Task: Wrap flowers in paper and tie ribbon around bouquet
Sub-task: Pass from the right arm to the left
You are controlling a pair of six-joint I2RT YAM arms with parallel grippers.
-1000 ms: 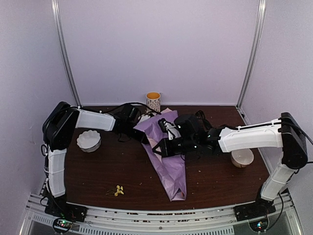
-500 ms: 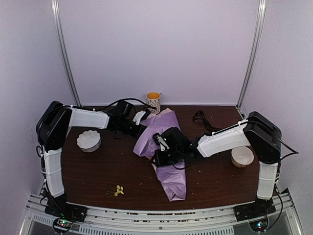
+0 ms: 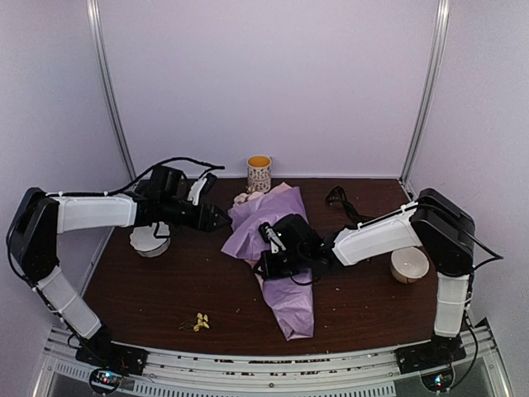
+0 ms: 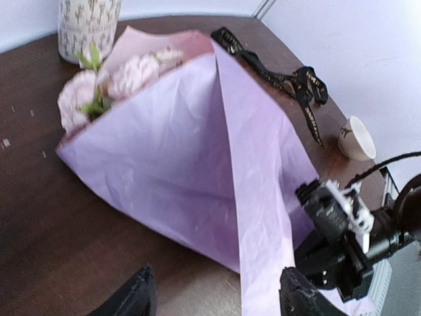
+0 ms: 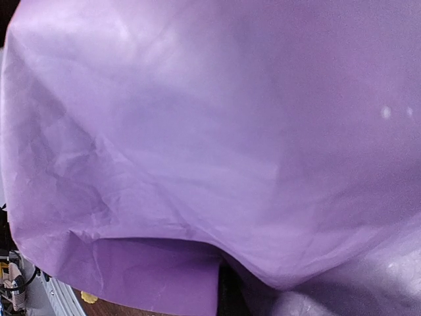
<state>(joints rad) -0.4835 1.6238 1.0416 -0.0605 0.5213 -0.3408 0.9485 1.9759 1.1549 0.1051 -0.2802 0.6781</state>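
The left pincer [image 3: 221,218] is released, its fingers spread around nothing. Just to its right the bouquet [image 3: 293,296] lies on the counter [image 3: 182,281], flowers [image 4: 118,78] at the far end. The right pincer [image 3: 264,265], clenched, rests on the cone's middle. The ribbon [image 4: 284,80] lies beyond it, apart.

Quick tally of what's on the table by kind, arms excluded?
Bouquet: 1
Black ribbon: 1
White bowls: 2
Patterned mug: 1
Loose yellow blossom sprig: 1
Total: 6
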